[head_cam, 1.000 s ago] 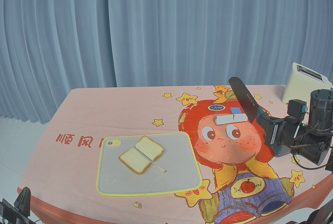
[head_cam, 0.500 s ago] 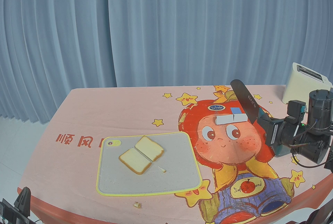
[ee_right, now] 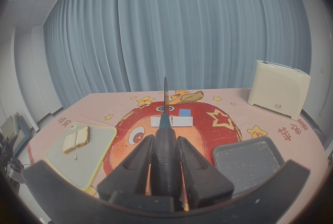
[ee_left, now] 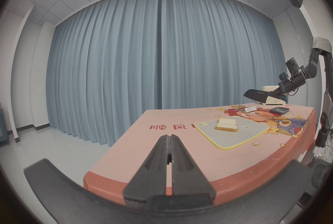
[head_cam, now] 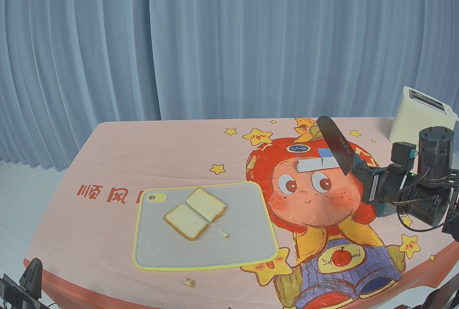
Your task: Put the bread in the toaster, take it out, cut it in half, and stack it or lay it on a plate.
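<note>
Far out to the left of the grey, yellow-rimmed cutting board [head_cam: 239, 248], off the edge of the pink cartoon-print counter [head_cam: 143, 152], sits the left end effector [ee_left: 169, 139]. The head view crops it at the frame corner, but its own wrist view gives us the fingers [ee_left: 156, 162] pressed together with just a sliver of gap and nothing between them.

Onto the board: the brown-crusted bread slice [head_cam: 185, 221] lies flat near its centre, cut into two halves side by side. A thin pale sliver [head_cam: 223, 232] rests on the board just right of the bread, and a small crumb [head_cam: 190, 282] sits on the counter past the board's near edge.

Right of the board is a white rectangular block backed by a blue piece [head_cam: 311, 164], partly covered by the black-bladed knife [head_cam: 337, 145]. That knife is raised, blade tilted up and away, its handle clamped in the right end effector [head_cam: 370, 178].

The right wrist view sees the blade edge-on [ee_right: 165, 96] and brings in a dark rectangular tray [ee_right: 248, 162] well right of the board. Farthest right of the board stands the cream toaster [head_cam: 420, 116]; its slots are too dark to read.
</note>
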